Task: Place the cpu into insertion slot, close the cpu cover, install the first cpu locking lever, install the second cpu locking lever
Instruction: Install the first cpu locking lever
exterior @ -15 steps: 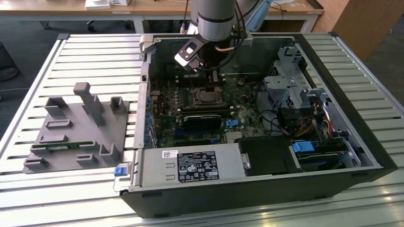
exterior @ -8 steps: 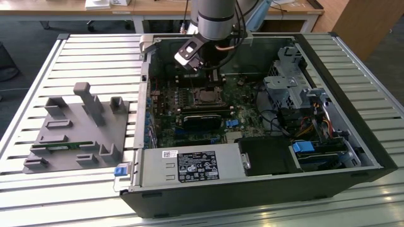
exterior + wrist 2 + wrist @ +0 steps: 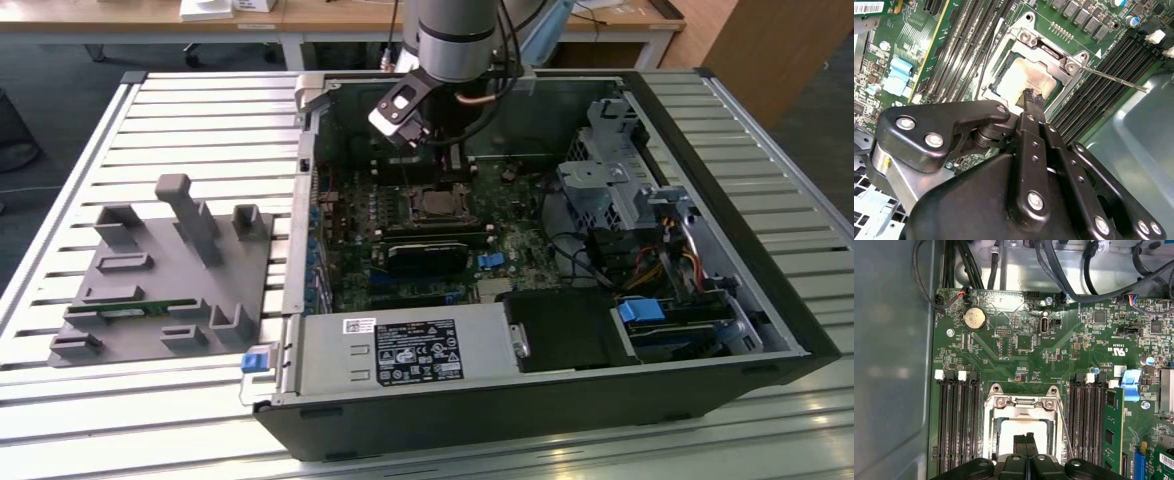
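Cpu (image 3: pixel 1024 80) seated flat in the socket, toward the motherboard (image 3: pixel 1019 347) edge nearest the far wall of the computer case (image 3: pixel 534 420) in the exterior view, pale silvery-tan top showing through a square window. Framed on all sides by the cpu cover (image 3: pixel 1024 402), lying down over the socket, silvery plate flanked by black memory slots (image 3: pixel 959 425) on both sides. One thin locking lever (image 3: pixel 1114 80) angled away from a corner of the cover and out across the slots, not tucked against the plate. A second wire lever (image 3: pixel 985 430) running close along the opposite side of the socket; latched or not, cannot tell. Gripper (image 3: pixel 1032 98) poised right over the cpu's edge, jaws pressed together with nothing visible between them; touching the chip or just above it, cannot tell. Round coin cell (image 3: pixel 974 318) well apart from the socket, near the board's corner by the case wall. In the exterior view, arm (image 3: pixel 454 40) reaching down into the open case, the case resting on a slatted table (image 3: pixel 200 120); labelled power supply (image 3: pixel 400 350) along the case's near edge; grey fixture (image 3: pixel 160 270) on the table beside the case, on the exterior view's left
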Robot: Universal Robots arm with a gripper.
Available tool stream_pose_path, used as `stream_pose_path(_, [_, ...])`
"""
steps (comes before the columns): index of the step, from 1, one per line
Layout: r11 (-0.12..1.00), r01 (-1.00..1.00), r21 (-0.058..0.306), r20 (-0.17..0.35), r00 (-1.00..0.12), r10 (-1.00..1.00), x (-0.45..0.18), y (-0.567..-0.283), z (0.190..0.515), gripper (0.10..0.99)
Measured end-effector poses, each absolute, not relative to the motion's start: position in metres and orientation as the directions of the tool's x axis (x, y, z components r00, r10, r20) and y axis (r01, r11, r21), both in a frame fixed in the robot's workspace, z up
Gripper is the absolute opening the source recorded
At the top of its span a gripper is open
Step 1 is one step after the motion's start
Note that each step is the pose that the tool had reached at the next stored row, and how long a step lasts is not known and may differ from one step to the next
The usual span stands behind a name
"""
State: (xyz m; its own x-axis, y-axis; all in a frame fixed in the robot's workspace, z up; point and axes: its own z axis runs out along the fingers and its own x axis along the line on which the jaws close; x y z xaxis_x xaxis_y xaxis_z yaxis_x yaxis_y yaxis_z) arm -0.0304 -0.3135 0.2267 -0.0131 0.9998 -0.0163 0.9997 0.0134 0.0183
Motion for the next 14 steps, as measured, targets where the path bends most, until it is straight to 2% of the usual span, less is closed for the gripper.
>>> stream_pose_path(14, [0.013, 1.0, 0.018, -0.016, -0.013, 1.0, -0.0304, -0.3135, 0.234, 0.106])
